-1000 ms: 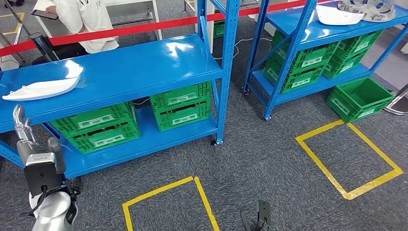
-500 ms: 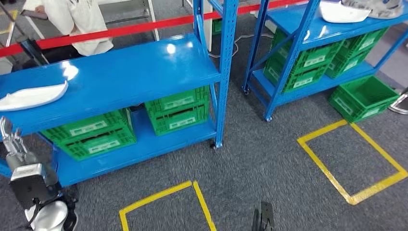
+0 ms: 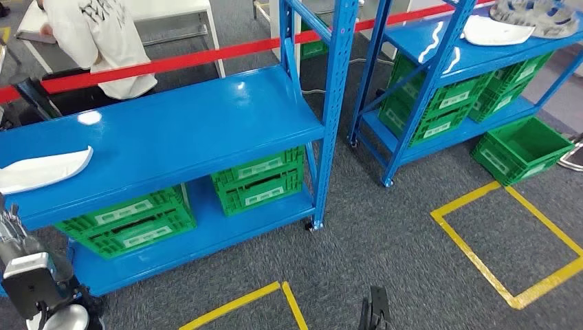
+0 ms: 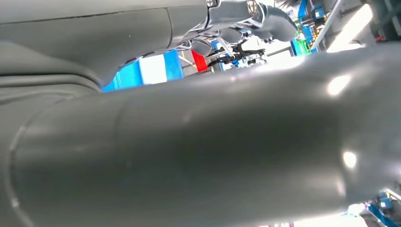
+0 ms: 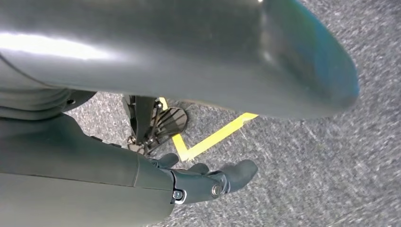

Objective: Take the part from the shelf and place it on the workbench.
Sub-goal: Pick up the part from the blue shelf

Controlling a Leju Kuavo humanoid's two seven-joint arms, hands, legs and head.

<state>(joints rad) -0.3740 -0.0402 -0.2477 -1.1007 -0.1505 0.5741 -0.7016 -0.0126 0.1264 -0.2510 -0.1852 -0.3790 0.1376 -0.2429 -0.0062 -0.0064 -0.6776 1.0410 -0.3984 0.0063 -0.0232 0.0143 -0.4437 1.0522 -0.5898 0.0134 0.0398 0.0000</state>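
Head view, near to far. Left hand [image 3: 9, 230] at 8 o'clock, cropped; grasp indeterminable. Right hand [image 5: 208, 182] hung over carpet [image 5: 331, 156], fingers apart, empty. White part [image 3: 41, 170], edge-cropped, lay on blue shelf [image 3: 179, 127] at 9 o'clock.

warehouse | blue shelf racks [image 3: 206, 130] | green crates [image 3: 258, 180] | floor tape [image 3: 509, 240]

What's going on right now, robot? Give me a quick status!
Left hand raised below the shelf edge, holding nothing. Right hand hanging over the carpet, holding nothing. White part lying on the blue shelf, untouched. Nothing between hand and part.
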